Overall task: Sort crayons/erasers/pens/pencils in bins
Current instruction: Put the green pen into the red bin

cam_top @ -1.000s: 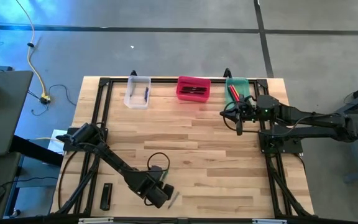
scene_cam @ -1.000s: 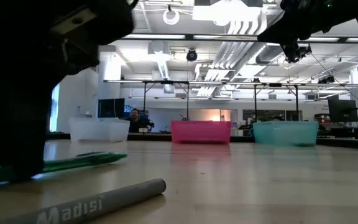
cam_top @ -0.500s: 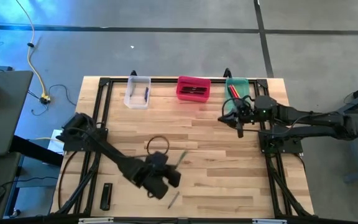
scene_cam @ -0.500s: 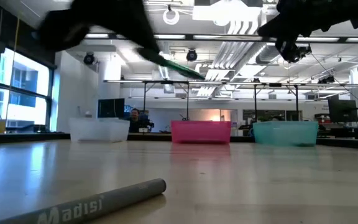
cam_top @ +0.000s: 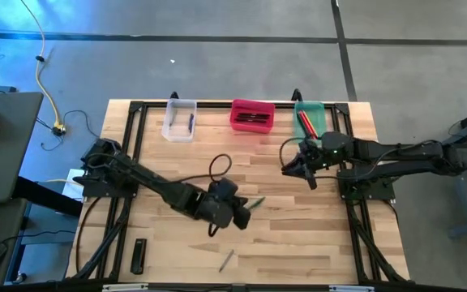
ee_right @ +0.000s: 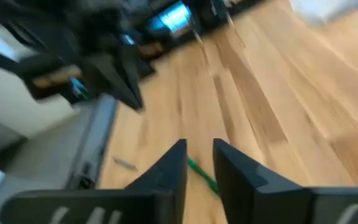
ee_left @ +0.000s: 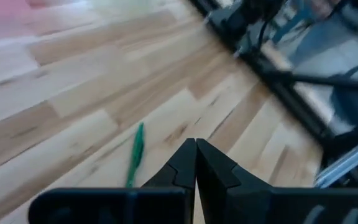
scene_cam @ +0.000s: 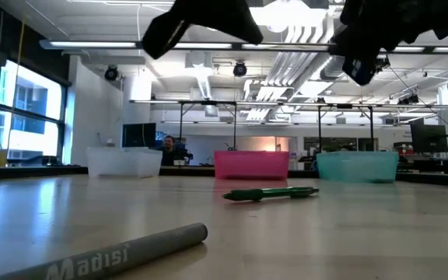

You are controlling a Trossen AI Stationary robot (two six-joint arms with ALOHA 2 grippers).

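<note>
Pen (scene_cam: 271, 193): slim green stick | table (cam_top: 298, 235): pale wood planks

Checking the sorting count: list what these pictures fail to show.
- Contents of the pink bin: high view, sticks too small to count; low view, wall hides them.
- Green bin: high view, right arm covers a corner.
- Black bar: too small to identify.
- Left wrist view: background blurred.
</note>
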